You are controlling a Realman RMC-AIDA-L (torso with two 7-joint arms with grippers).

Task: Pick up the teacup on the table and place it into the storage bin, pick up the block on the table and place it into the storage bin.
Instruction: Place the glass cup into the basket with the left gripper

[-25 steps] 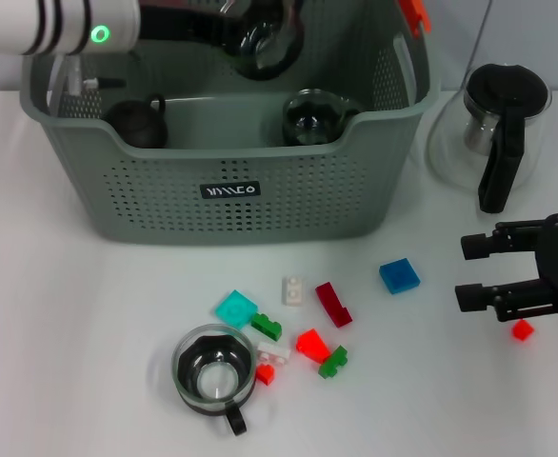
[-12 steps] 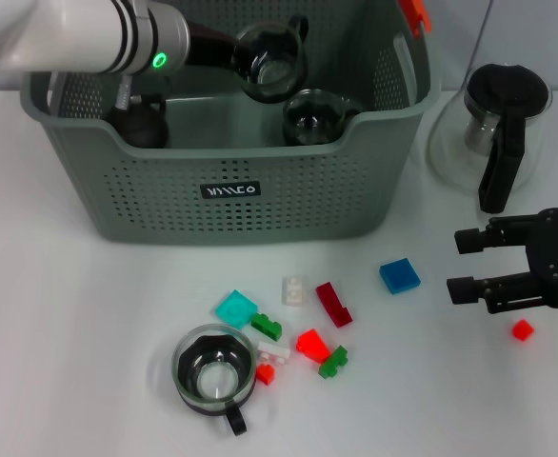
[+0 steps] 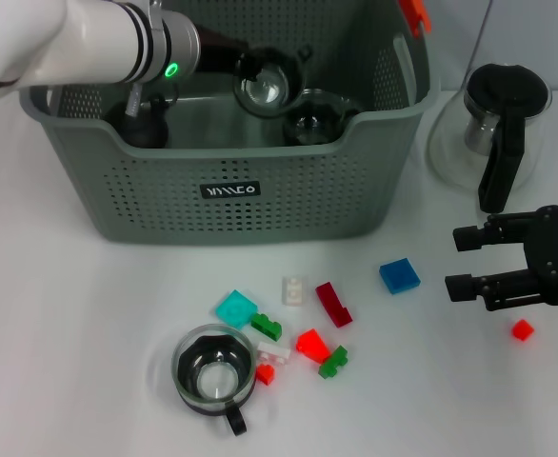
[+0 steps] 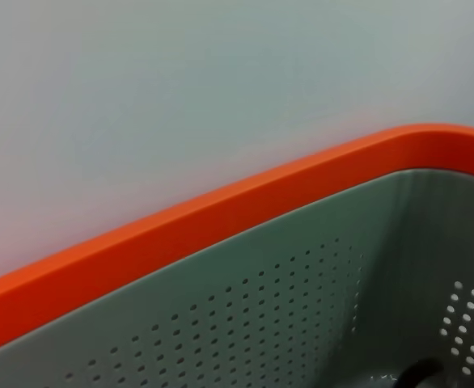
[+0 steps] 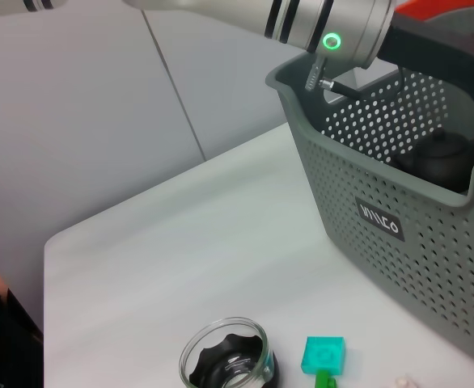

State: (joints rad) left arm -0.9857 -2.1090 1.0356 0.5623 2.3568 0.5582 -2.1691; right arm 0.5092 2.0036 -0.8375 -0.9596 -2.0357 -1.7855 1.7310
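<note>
Glass teacup [image 3: 268, 84], light, slick and breakable, held over the storage bin [image 3: 231, 195] by left gripper [image 3: 231, 59], jaws closed on it; right gripper [image 3: 469, 262] spread wide above the bench [image 3: 69, 333].

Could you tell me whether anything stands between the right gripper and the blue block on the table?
Nothing visible does. The right gripper hangs open beside the blue block, with only bare table between them; the small red block lies on its other side.

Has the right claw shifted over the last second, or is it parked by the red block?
Barely. The right claw is all but parked by the small red block, which now lies clear below it.
</note>
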